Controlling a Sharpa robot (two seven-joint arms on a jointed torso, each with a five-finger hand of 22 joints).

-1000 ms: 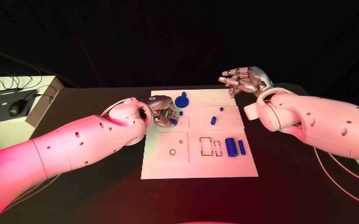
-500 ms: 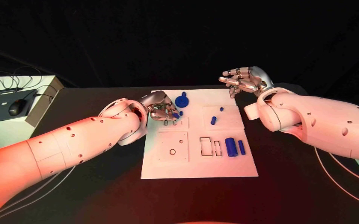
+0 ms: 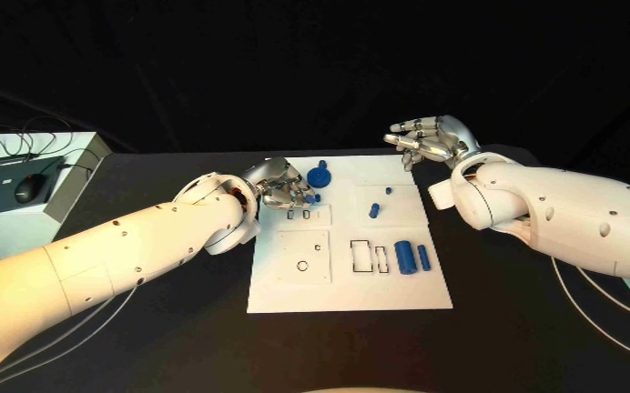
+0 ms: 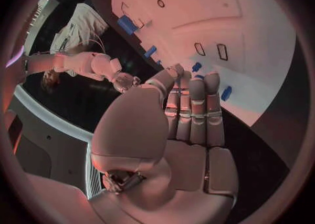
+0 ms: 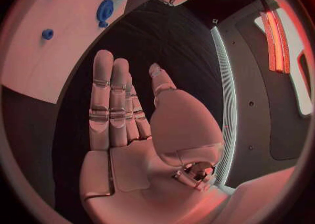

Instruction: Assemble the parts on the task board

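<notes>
Flat white board carries blue cylinders. Left hand pinches a small blue part; right hand hovers, fingers loosely curled, empty.

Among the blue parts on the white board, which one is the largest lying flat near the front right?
The thick blue cylinder, lying next to the rectangular outlines. A thinner blue rod lies just right of it, and the other blue parts farther back are smaller.

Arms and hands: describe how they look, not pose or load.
Both arms have smooth white rounded shells dotted with small dark holes. The left arm and right arm each end in a silver metallic hand: left hand, right hand. The fingers are segmented. Thin pale cables hang beneath both arms.
</notes>
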